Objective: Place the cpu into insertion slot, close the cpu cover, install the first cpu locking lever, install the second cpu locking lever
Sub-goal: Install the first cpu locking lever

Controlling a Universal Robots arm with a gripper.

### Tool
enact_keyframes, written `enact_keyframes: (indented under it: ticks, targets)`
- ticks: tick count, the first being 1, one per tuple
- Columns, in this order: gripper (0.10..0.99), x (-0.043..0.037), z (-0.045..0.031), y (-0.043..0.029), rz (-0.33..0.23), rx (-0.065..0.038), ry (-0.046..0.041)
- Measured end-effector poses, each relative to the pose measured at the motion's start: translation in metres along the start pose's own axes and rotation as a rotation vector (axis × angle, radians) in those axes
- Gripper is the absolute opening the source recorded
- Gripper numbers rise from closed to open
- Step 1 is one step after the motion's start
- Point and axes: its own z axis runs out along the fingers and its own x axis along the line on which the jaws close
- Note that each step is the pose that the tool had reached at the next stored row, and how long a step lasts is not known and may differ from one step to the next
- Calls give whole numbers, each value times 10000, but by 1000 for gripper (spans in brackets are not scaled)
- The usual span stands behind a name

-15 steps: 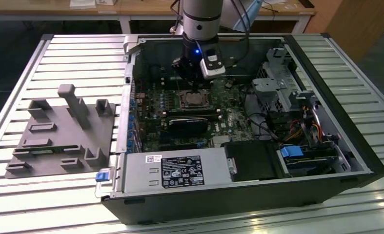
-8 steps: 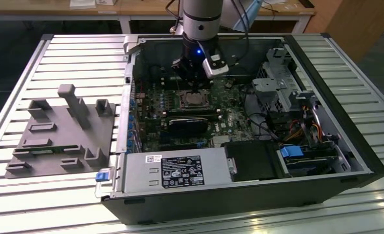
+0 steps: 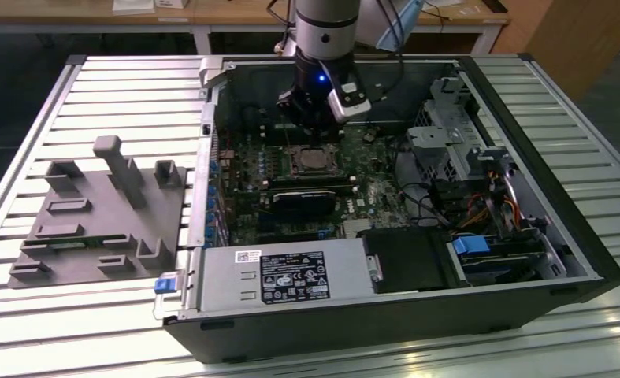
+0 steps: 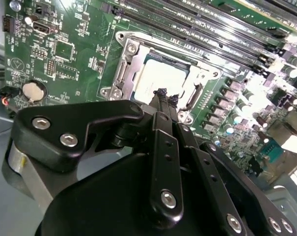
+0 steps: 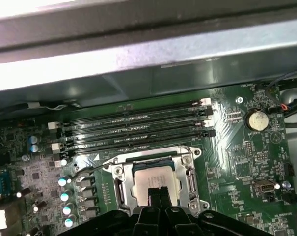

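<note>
- Slatted metal table (image 3: pixel 120 87) carries an open computer case (image 3: pixel 394 323), with a grey fixture tray (image 3: pixel 79 236) beside it on the exterior view's left.
- Inside, the cpu (image 5: pixel 150 179) sits in the insertion slot (image 5: pixel 191 179) of the green motherboard (image 5: pixel 241 162), the cpu cover (image 5: pixel 153 159) lying flat around it.
- The claw (image 5: pixel 159 192) hangs just above the cpu, its fingertips pressed together, holding nothing.

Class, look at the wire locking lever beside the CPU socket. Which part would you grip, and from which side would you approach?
Take the bent free end of the locking lever, which juts past the cpu cover on the side away from the coin battery. Probably come from above, fingers across the thin wire; the rest hugs the frame.
</note>
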Motion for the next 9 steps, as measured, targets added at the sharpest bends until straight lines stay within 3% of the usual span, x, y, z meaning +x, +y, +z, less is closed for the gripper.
enact_keyframes:
  ticks: [5, 9]
  targets:
    - [102, 5, -30, 0, -1, -2, -4]
    - [102, 89, -30, -16, -2, -12, -73]
